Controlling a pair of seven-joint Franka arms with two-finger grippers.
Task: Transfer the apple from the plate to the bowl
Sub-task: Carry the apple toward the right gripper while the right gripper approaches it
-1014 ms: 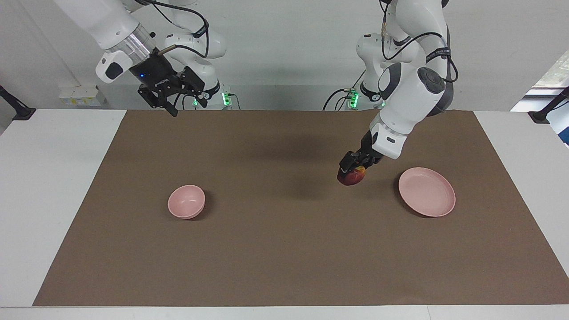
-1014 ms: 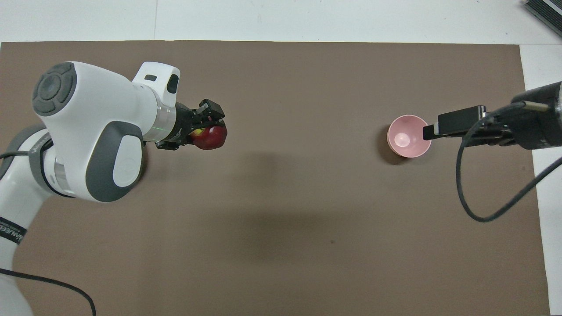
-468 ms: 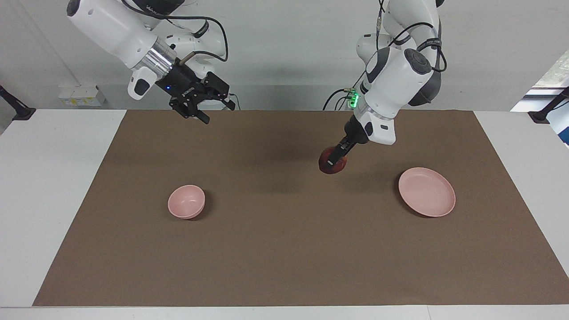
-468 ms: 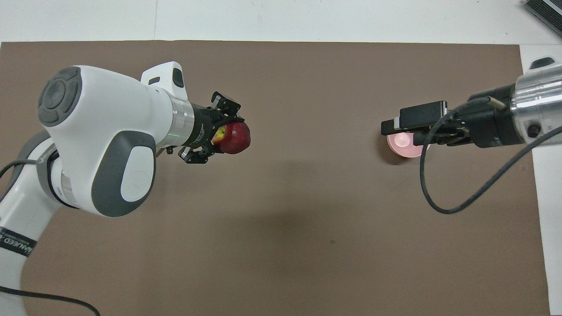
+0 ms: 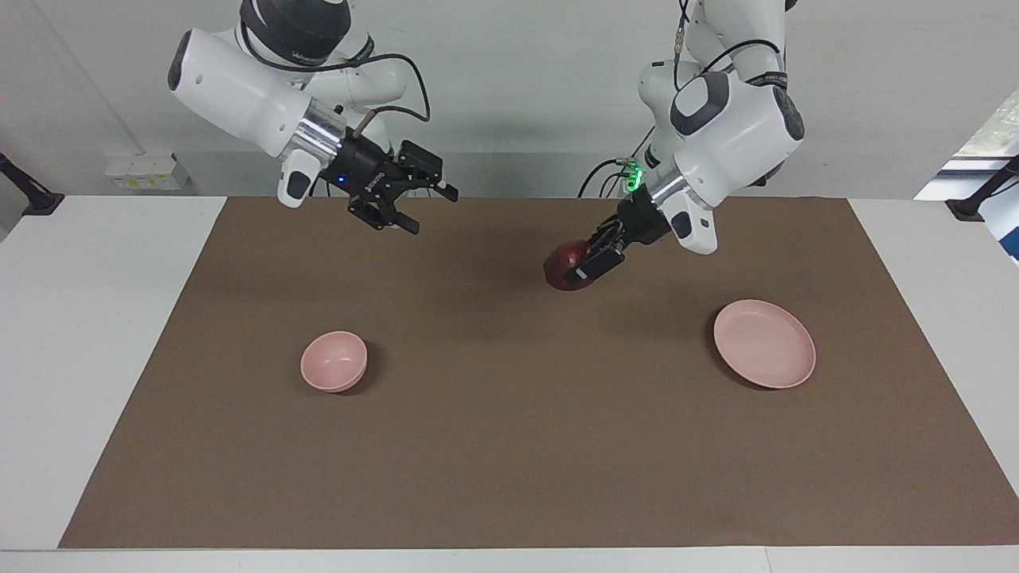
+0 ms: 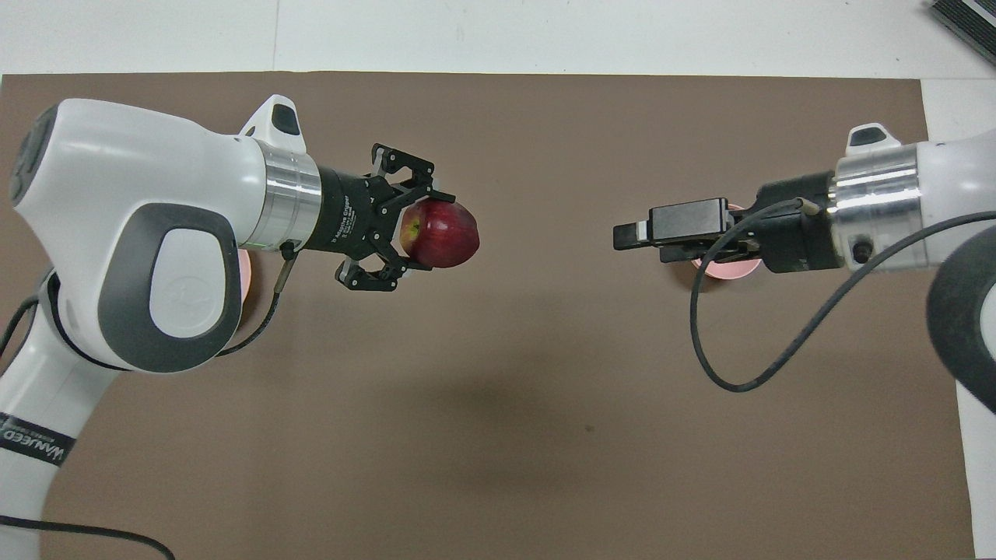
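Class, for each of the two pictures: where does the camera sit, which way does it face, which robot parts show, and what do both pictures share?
Facing view: high across the table, facing the robots; both arms and bases show, bowl and plate on the mat.
Overhead view: above the robots' end, looking forward and down; both arms enter from the sides, largely hiding bowl and plate.
Shared: left gripper holding the apple over the mat, right gripper raised, a half turn apart.
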